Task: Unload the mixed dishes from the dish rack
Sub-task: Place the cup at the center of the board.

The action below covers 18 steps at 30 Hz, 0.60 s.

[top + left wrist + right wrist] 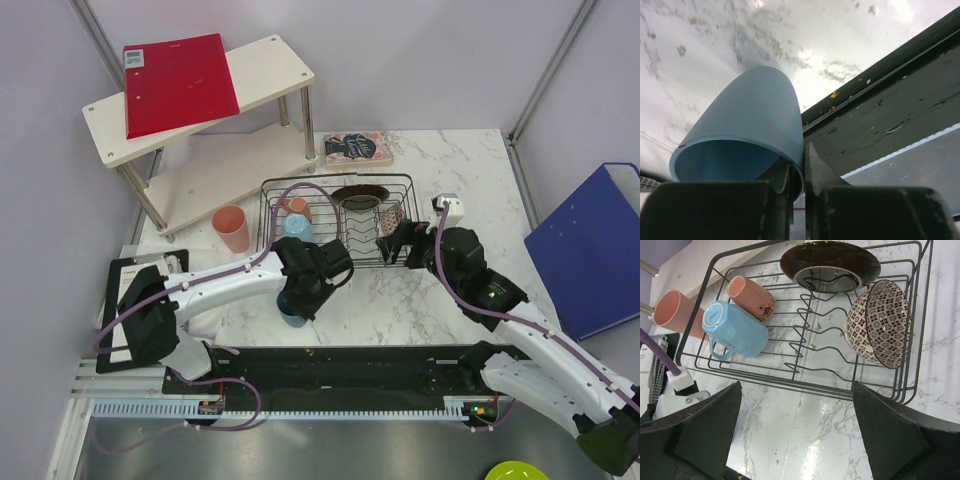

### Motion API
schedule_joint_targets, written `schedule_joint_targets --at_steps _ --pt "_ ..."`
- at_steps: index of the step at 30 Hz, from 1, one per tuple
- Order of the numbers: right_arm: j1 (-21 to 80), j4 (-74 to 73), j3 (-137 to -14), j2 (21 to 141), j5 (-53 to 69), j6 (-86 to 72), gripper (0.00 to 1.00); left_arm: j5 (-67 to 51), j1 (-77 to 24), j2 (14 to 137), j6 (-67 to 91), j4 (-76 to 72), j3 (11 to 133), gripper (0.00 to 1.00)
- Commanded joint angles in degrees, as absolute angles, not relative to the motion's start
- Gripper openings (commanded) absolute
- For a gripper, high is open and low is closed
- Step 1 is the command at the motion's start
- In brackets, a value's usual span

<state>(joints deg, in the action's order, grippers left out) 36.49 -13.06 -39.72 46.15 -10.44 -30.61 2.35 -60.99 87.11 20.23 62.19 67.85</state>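
While the left gripper point(796, 180) pinches the blue cup point(742, 125) by its rim, one finger inside the mouth and one outside, the cup's long axis runs away from the wrist. Its mouth is at the fingers and its base points out over the marble table point(715, 40). From overhead the cup hangs just below that gripper, out of the dish rack point(790, 381) and mostly hidden by the wrist. Whether its base touches the table I cannot tell.

The right gripper point(797, 440) hangs with its jaws spread wide and nothing between them, just short of the rack's front wire. Four dishes sit in the rack beyond its fingers. One dark plate point(840, 255) leans on edge at the far side, and one patterned bowl point(880, 322) is tipped up ahead to the right. One light-blue mug point(737, 332) and one small cup point(752, 297) are ahead to the left, both showing their bases with their mouths out of sight. One pink tumbler point(675, 312) stands outside the rack's left end, partly behind the wire.
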Motion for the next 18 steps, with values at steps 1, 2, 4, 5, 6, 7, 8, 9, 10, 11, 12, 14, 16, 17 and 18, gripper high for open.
schedule_joint_targets --at_steps 1,2,4,5,6,7,8,9,10,11,12,14,16,17,18 --pt "36.47 -12.74 -39.37 44.56 -11.69 -29.01 0.98 0.26 -61.61 89.11 18.02 59.24 77.59 0.02" --pt "36.47 -13.01 -39.72 44.47 -12.47 -28.74 0.98 0.26 -62.39 90.17 17.84 59.33 79.43 0.02" --pt "36.47 -13.36 -40.34 44.03 -13.35 -28.22 0.98 0.26 -63.28 92.36 16.97 59.68 84.62 0.02" --pt "36.47 -13.88 -41.12 44.12 -13.97 -27.69 0.98 0.26 -64.33 95.59 16.53 60.20 86.03 0.02" --pt "36.47 -14.23 -41.65 44.03 -15.02 -27.51 0.98 0.26 -64.94 97.28 15.74 60.64 88.74 0.02" --pt "36.47 -14.59 -42.18 44.03 -15.64 -27.25 0.98 0.26 -65.56 99.21 15.30 60.82 89.99 0.02" --pt "36.47 -15.29 -42.97 43.95 -15.99 -26.72 0.98 0.26 -66.78 102.19 14.86 60.91 91.04 0.02" --pt "36.47 -15.55 -43.33 43.77 -16.52 -26.63 0.98 0.26 -67.32 103.78 14.42 60.73 92.71 0.02" --pt "36.39 -15.82 -43.59 43.51 -16.78 -26.54 0.98 -1.22 -67.93 105.02 14.15 60.56 93.42 0.02" --pt "36.47 -16.34 -44.12 43.24 -16.96 -26.46 0.98 -2.01 -68.20 107.03 13.98 60.21 94.30 0.02" --pt "36.47 -16.70 -44.30 42.81 -17.31 -26.28 0.98 -2.54 -68.38 107.57 13.89 59.51 94.48 0.02" --pt "36.47 -17.58 -44.73 42.02 -18.28 -25.93 0.98 -4.39 -68.47 108.63 13.89 58.54 94.31 0.02" --pt "36.47 -18.10 -45.00 41.40 -19.24 -25.40 0.98 -4.83 -68.47 108.72 13.89 57.75 93.87 0.02" --pt "36.47 -18.37 -45.35 40.96 -19.51 -25.31 0.98 -5.44 -68.55 108.63 13.89 57.31 93.08 0.02" --pt "36.47 -18.46 -45.35 40.78 -19.77 -25.14 0.98 -5.54 -68.55 108.28 13.89 56.96 92.64 0.02"
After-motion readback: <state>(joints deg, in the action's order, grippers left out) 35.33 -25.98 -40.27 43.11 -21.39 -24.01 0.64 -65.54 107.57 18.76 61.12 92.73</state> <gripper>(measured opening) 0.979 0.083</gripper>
